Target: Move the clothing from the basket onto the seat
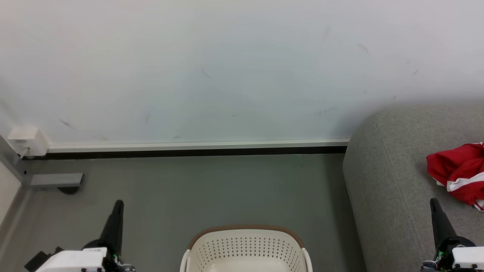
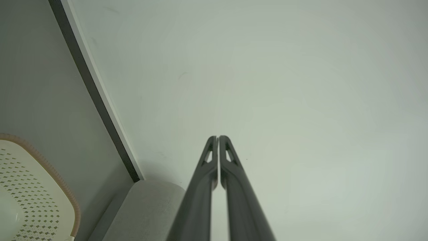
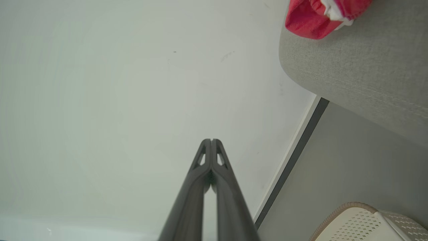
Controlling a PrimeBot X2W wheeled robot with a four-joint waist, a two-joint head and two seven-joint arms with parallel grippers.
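Red clothing with white stripe trim lies bunched on the grey seat at the right edge of the head view, and its red folds show at the top of the right wrist view. The cream basket with a brown rim stands on the floor at the bottom centre; the part of its inside that shows holds nothing. My left gripper is shut and empty, left of the basket. My right gripper is shut and empty, over the seat just below the clothing. Both point at the wall.
A pale wall with a dark skirting strip runs behind the grey floor. A white socket box and a grey bracket sit at the far left. The seat stands beside the basket.
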